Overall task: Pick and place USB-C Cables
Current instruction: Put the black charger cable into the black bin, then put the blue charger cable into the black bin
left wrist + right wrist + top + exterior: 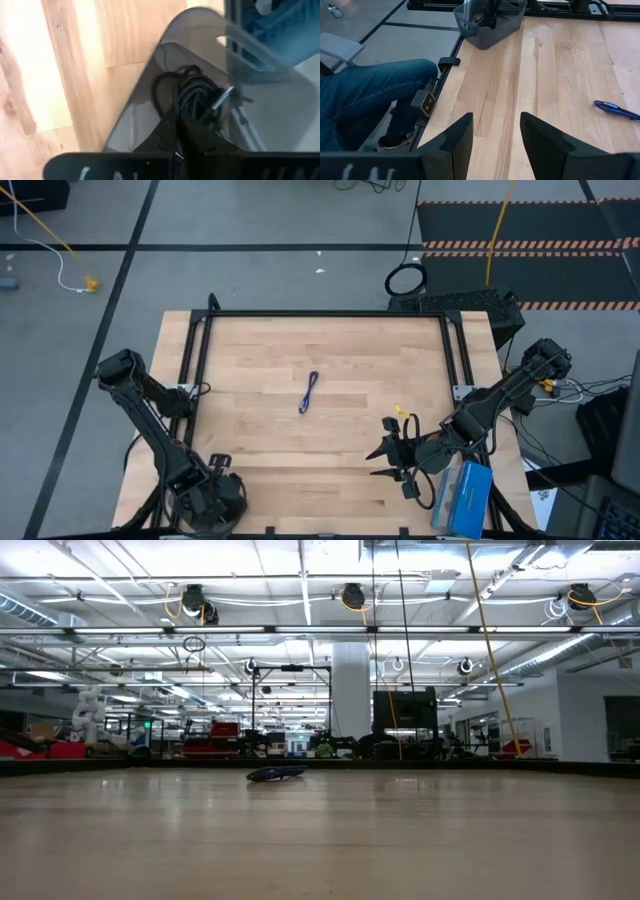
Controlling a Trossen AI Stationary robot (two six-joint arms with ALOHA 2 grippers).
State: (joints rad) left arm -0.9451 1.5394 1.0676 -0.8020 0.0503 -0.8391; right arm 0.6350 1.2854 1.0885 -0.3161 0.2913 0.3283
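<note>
Left gripper point(187, 127) was closed on a black cable bundle point(192, 95) over the grey bin point(490, 22), drop-off looked near, while right gripper point(496, 137) hung open w/ purple-blue cable point(309, 392) mid-table, likely next.

Arms: two, one on each side of the table point(330, 480)
Grippers: two, the left gripper point(184, 120) and the right gripper point(392, 458)
Purple-blue cables: one point(309, 392), lying on the wood
Black cable bundles: one visible point(192, 97), in the grey bin point(150, 95)
Grey bins: one
Blue boxes: one point(462, 498), at the table's right edge
People: one, only a leg in jeans point(365, 100) showing
</note>
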